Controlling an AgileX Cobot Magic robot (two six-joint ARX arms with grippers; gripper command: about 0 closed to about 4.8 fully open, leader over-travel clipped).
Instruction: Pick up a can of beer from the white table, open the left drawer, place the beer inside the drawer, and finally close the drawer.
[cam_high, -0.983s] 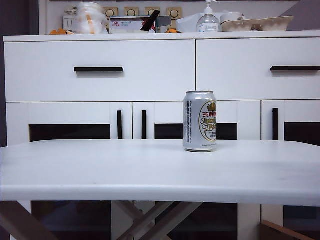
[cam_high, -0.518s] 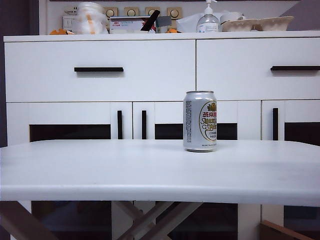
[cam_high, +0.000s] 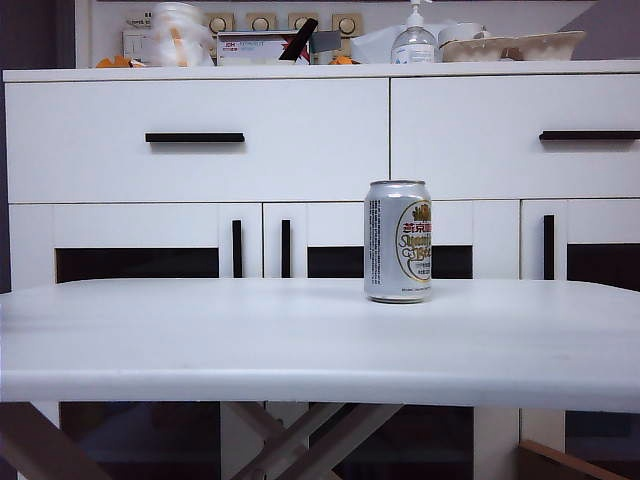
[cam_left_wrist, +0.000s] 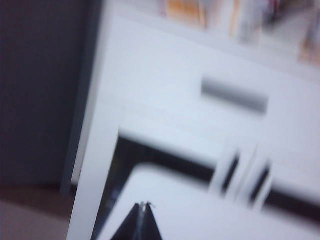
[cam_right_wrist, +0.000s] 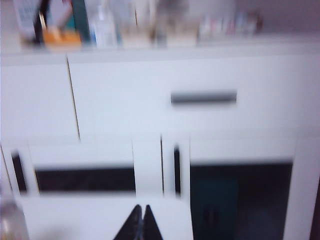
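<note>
Jaws shut, both wrist views blurred

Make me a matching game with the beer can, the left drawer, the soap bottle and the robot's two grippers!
Things:
1. can of beer
2. left drawer
3. soap bottle
4. left gripper and right gripper

States:
A. jaws shut, holding nothing
B. upright on the white table
C. on top of the cabinet
D. closed, black bar handle

Pairs: 1-B, 2-D, 3-C, 4-A
</note>
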